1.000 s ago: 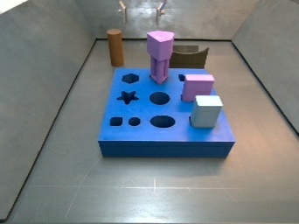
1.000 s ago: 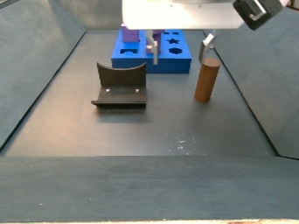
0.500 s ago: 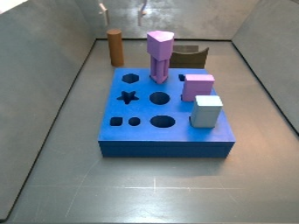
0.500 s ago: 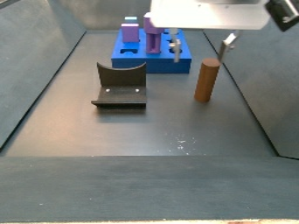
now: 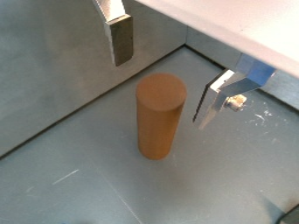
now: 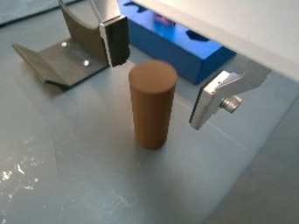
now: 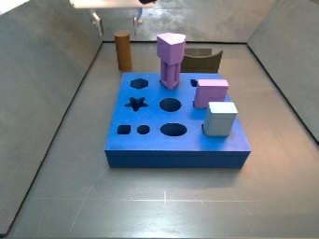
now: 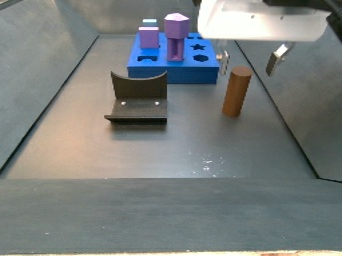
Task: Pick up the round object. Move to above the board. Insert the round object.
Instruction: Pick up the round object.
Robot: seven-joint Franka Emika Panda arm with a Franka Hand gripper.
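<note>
Tool (image 5: 163, 66) is wide apart, holding nothing: in both wrist views its two silver fingers (image 6: 212, 98) sit either side of the round object (image 5: 158, 116) w/ clear gaps, no contact. In a side view the tool (image 8: 250, 58) hangs from the white arm head at upper right, fingers pointing down, fingertips about level w/ the peg top.

Round object (image 8: 235, 92): 1 brown peg, upright on the tabletop (image 8: 174, 150), near the right wall in that view; upper left in the other side view (image 7: 122, 50).

Board (image 7: 173, 124): 1 blue block, center frame, apart from the peg. On it: 1 purple peg (image 7: 170, 61) upright, 1 pink block (image 7: 212, 92), 1 pale block (image 7: 222, 119).

Arch block (image 8: 138, 99): 1, dark, left of the peg, not touching it.
</note>
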